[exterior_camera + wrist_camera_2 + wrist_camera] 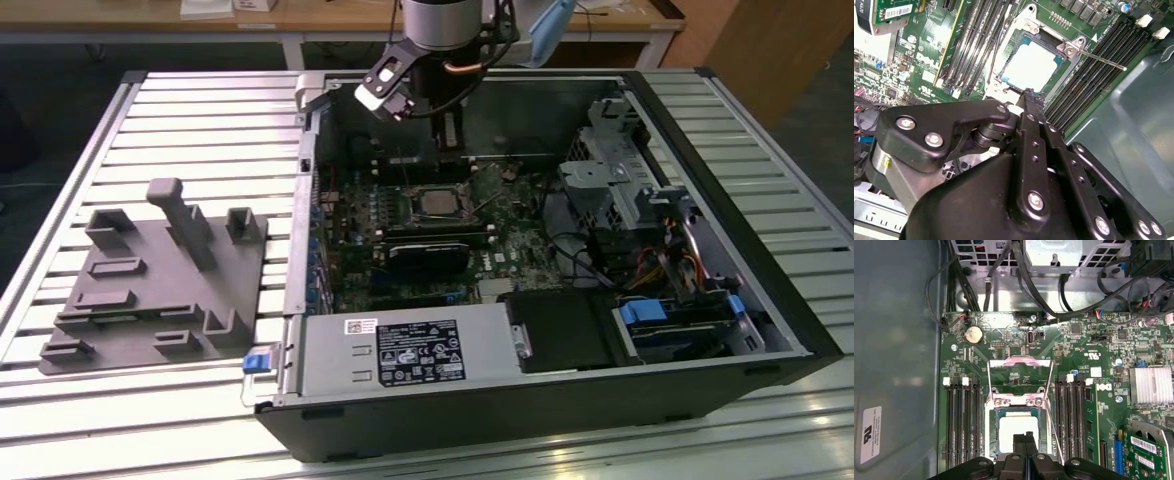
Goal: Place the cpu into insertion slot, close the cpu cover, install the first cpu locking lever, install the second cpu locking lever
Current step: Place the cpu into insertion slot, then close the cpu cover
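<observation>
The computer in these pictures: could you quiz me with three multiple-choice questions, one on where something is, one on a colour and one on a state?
1. Where is the cpu?
A. in the insertion slot
B. on the table
C. lifted in the gripper

2. What colour is the moulded fixture at the exterior view's left?
A. red
B. grey
C. yellow

3. How is the cpu cover?
A. flat over the chip
B. taken away
C. raised open

Answers: 1 A, as its pale top sits inside the slot's dark rim. 2 B, as it is plain grey all over. 3 C, as the frame stands back from the slot and leaves the chip bare.
</observation>
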You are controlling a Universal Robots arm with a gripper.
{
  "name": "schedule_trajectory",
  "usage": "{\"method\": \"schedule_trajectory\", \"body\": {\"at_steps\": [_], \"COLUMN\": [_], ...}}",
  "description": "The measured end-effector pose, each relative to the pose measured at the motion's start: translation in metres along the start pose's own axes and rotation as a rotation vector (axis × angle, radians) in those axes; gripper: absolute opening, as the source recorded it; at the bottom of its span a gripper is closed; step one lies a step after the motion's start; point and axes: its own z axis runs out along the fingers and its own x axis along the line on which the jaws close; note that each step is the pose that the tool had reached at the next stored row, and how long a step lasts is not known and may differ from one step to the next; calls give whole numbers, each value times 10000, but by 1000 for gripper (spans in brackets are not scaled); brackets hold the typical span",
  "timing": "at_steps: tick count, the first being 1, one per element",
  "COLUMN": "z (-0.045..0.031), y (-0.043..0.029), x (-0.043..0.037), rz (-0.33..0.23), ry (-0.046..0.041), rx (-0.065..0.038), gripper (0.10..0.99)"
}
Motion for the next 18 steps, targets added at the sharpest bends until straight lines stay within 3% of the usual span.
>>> {"method": "schedule_trajectory", "body": {"at_steps": [10, 18], "z": [0, 8], "y": [3, 74], "x": [1, 3], "rz": [15, 13], "ry": [-2, -2], "rx": [1, 1], "gripper": [106, 106]}}
